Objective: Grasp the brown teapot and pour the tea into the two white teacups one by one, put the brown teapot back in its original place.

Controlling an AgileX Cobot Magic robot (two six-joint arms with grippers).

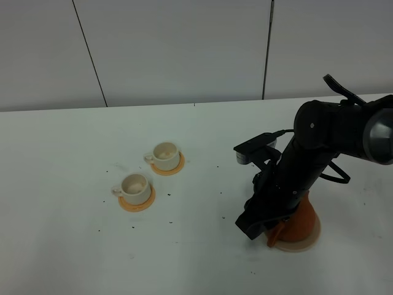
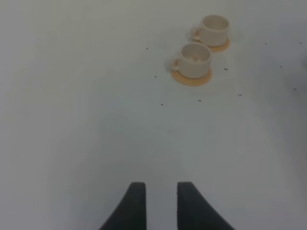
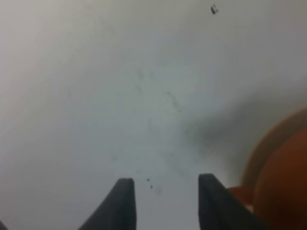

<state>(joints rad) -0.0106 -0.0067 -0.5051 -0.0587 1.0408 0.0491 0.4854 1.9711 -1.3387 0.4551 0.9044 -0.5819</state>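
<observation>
The round, squat reddish-brown clay teapot (image 1: 304, 224) sits on its flat pale tan disc coaster (image 1: 307, 247) at the right of the white table (image 1: 61, 246). From my high camera the right arm covers most of it. The right gripper (image 1: 249, 226) is low over the table just beside the pot, on the side toward the cups. On the right wrist feed I see its two dark fingers (image 3: 122, 203) standing apart with only bare tabletop between them, so that claw is open and grips nothing. The pot's brown body lies just outside one finger, and I cannot tell whether they touch. The left gripper (image 2: 157, 208) shows only on its own wrist feed, with its fingers parted and bare table in the gap. The two small cream-white cylindrical cups, the farther teacup (image 1: 164, 155) and the nearer teacup (image 1: 134, 184), stand upright well left of the pot, each on a small round orange coaster (image 1: 140, 203), with their handles pointing left.
</observation>
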